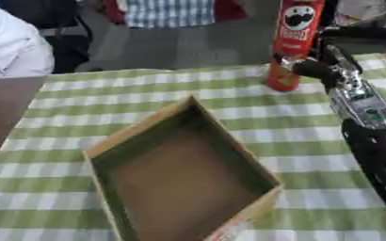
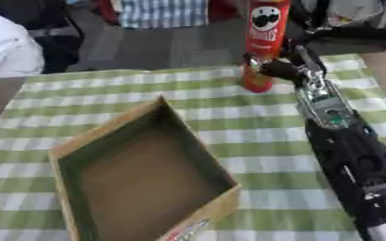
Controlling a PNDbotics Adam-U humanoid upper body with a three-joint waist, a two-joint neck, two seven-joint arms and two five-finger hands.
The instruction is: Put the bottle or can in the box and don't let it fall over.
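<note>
A tall red Pringles can (image 1: 298, 28) stands upright near the far right of the green-and-white checked table (image 1: 106, 94). My right hand (image 1: 311, 69) comes in from the right along a black and silver forearm and sits against the can's lower part. Its dark fingers curl round the can's right side and front. An open cardboard box (image 1: 139, 129) with a brown floor lies in the middle of the table, turned askew, nearer to me and to the left of the can. My left hand shows in no view.
The checked cloth ends at the left on a bare brown surface (image 1: 3, 108). The table's far edge runs just behind the can, with grey floor (image 1: 180, 47) beyond. My right forearm (image 2: 344, 141) lies over the cloth to the right of the box.
</note>
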